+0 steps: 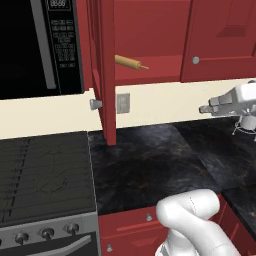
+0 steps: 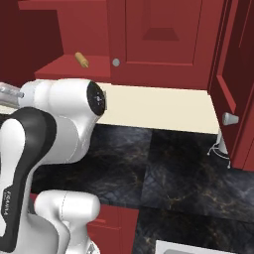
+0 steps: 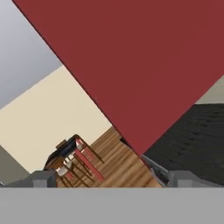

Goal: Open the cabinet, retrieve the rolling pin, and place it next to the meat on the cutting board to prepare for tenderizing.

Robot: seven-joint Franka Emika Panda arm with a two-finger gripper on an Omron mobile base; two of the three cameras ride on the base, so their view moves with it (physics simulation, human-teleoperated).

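The cabinet (image 1: 150,30) stands open, its dark-red door (image 1: 106,75) swung out edge-on with the grey knob (image 1: 95,104) at its lower end. The tan rolling pin (image 1: 131,62) lies on the cabinet's bottom shelf (image 2: 64,67); from the right it shows as a short stub, the rolling pin (image 2: 82,59). My gripper (image 1: 204,109) hovers over the counter to the right of the open door, below shelf height, pointing left. In the hand view the gripper (image 3: 113,179) is open, its fingertips (image 3: 43,178) wide apart and nothing between them, facing the red door face (image 3: 140,65). The meat and the cutting board are out of view.
A black microwave (image 1: 40,45) hangs above the stove (image 1: 45,170) on the left. Black stone counter (image 1: 150,165) runs below the cabinets. A closed red door with a knob (image 1: 195,60) is right of the opening. A small white wire object (image 2: 221,149) stands on the counter's right.
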